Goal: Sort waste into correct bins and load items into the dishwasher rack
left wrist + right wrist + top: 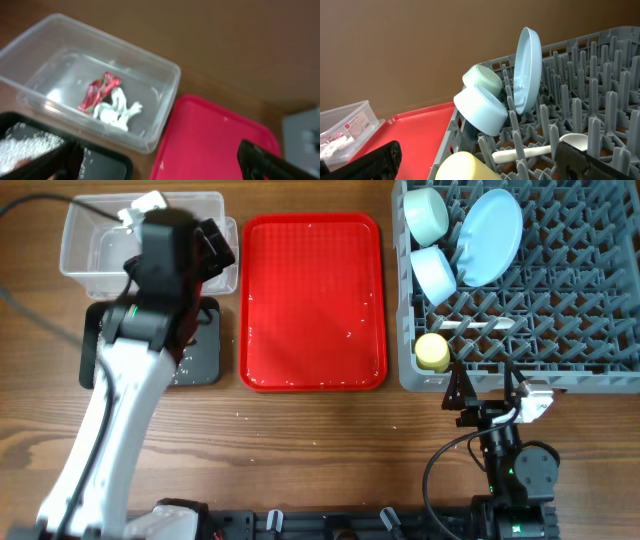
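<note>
Plate (492, 235), light-blue bowl (434, 273), pale green bowl (425, 213), yellow cup (432, 351) and spoon (540, 149) sit in the rack (580, 330), wrapper (97, 92) and paper scrap (117, 112) lie in the clear tub (165, 95), while left end effector (156, 150) and right end effector (487, 388) gape released, empty.

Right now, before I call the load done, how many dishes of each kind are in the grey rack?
Plate: 1
Bowls: 2, light-blue bowl and pale green bowl
Cup: 1
Spoon: 1
Total: 5
</note>
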Robot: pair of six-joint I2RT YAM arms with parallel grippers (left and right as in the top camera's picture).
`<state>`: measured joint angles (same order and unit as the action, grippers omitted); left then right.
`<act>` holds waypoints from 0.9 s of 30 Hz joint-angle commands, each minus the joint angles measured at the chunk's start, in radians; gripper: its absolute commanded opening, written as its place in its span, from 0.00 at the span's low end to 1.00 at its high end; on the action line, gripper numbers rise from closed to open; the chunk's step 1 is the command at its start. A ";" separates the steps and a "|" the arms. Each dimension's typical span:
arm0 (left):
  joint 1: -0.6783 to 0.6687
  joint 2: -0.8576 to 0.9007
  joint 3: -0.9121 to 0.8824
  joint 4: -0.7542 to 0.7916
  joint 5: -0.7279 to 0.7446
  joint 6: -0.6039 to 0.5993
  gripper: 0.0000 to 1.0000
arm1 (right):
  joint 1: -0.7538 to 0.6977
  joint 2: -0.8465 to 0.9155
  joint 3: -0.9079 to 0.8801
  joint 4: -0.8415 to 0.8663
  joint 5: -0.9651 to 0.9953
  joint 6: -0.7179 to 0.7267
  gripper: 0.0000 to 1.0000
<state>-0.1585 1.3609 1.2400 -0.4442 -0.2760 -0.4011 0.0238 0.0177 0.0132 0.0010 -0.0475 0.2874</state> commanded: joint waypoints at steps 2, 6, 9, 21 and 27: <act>0.097 -0.228 -0.324 0.202 0.323 0.140 1.00 | 0.005 0.000 -0.008 0.002 -0.002 0.011 1.00; 0.159 -0.508 -0.626 0.344 0.391 0.139 1.00 | 0.005 0.000 -0.008 0.002 -0.002 0.011 1.00; 0.161 -0.696 -0.771 0.356 0.381 0.140 1.00 | 0.005 0.000 -0.008 0.002 -0.002 0.011 1.00; 0.160 -1.173 -1.112 0.359 0.379 0.140 1.00 | 0.005 0.000 -0.008 0.002 -0.002 0.011 1.00; 0.146 -1.237 -1.159 0.358 0.361 0.140 1.00 | 0.005 0.000 -0.008 0.002 -0.002 0.011 1.00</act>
<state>-0.0036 0.1696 0.1177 -0.0891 0.0883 -0.2817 0.0238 0.0196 0.0113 0.0006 -0.0475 0.2909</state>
